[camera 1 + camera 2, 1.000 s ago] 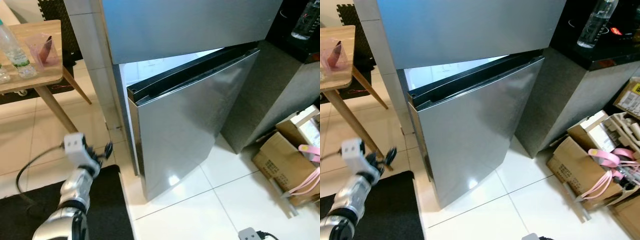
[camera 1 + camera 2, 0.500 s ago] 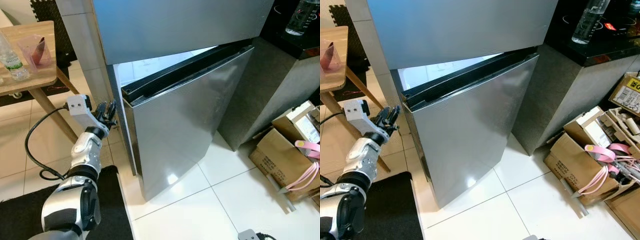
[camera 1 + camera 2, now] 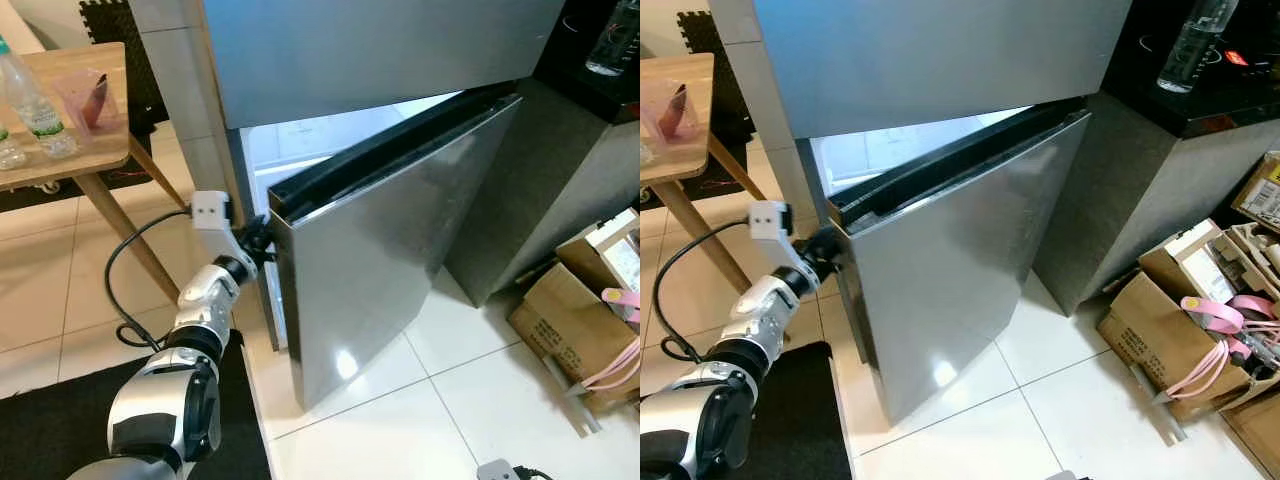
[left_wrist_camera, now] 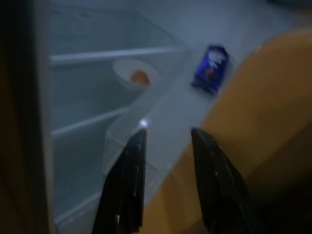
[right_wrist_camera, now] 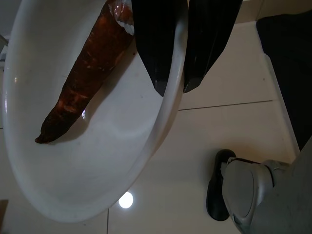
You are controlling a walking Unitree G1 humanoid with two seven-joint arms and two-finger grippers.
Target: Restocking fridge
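Observation:
The steel fridge's lower door stands partly open, with the lit white inside showing behind it. My left gripper is at the door's free edge, reaching into the gap. In the left wrist view it is open, pointing at clear shelves with a white bowl and a blue packet inside. My right gripper is shut on the rim of a white plate. The plate carries a long brown root and hangs low over the tiled floor.
A wooden table at the left holds water bottles and a pink cup. A dark counter with a bottle adjoins the fridge's right side. Cardboard boxes sit at the right, a black mat at my feet.
My left arm rose and reached forward to the lower door's edge. The door now stands wider open, showing more of the lit interior.

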